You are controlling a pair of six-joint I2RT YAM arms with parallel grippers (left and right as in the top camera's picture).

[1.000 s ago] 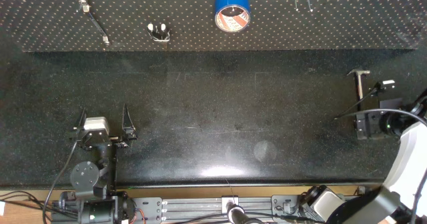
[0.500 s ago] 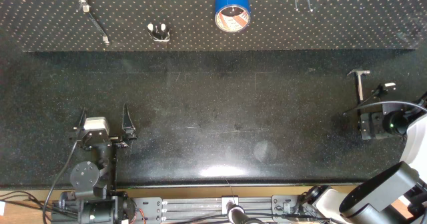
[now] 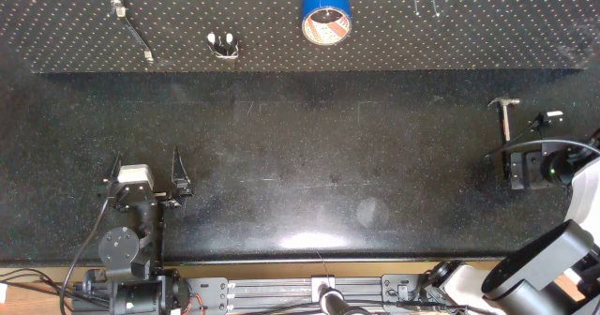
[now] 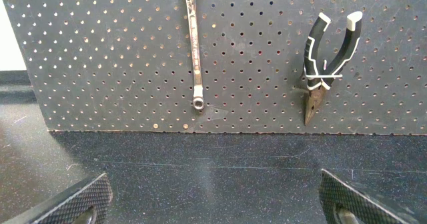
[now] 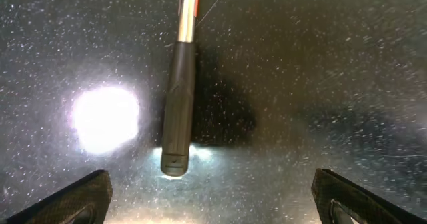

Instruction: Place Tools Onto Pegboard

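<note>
Hammer [image 3: 505, 116]: lies flat on the table [image 3: 309, 146] at the far right of the top view, well short of the pegboard [image 3: 525, 34]
Hammer long axis: runs up-down in the top view, head toward the pegboard, black grip end toward the arm bases
Right gripper [image 5: 213, 194]: released, jaws spread wide, holding nothing; it hangs over the grip end of the hammer
Key relation: in the right wrist view the handle runs across the line along which the fingers close, but nearer one finger than the other; judged to need a small sideways shift before descent
Nearer arm: right; the hammer is well apart from the left arm
Left gripper [image 4: 213, 196]: released, empty, at lower left of the top view, facing the pegboard
Pegboard contents: wrench [image 3: 134, 32] at upper left, pliers [image 3: 222, 45] beside it, blue tape roll [image 3: 326, 17] at upper centre, wire hook [image 3: 424, 3] at upper right
Likely seat: the wire hook, judged from its position above the hammer
</note>
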